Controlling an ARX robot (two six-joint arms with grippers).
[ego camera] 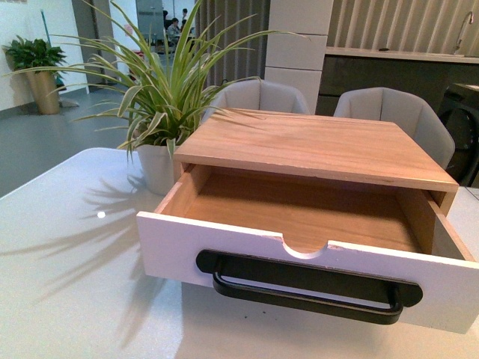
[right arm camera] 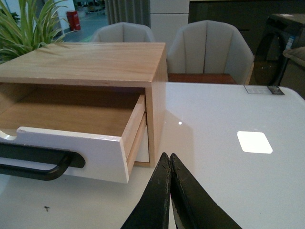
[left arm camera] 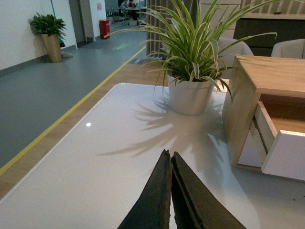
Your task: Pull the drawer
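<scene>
The drawer (ego camera: 247, 258) stands pulled well out of its light wood cabinet (ego camera: 314, 146), showing its bare wood inside (ego camera: 299, 209). Its white front carries a long black bar handle (ego camera: 307, 288) and a half-round notch (ego camera: 305, 249) in the top edge. Neither arm shows in the front view. My left gripper (left arm camera: 169, 153) is shut and empty above the white table, to the left of the cabinet, clear of the drawer's corner (left arm camera: 283, 155). My right gripper (right arm camera: 167, 155) is shut and empty, just off the drawer's right corner (right arm camera: 112, 155), apart from the handle (right arm camera: 38, 162).
A potted spider plant (ego camera: 161, 97) in a white pot (left arm camera: 189, 95) stands left of the cabinet, its leaves reaching over it. Two grey chairs (ego camera: 397, 112) sit behind the white table (ego camera: 67, 284). The table's far edge (right arm camera: 286, 90) lies behind the plant and cabinet.
</scene>
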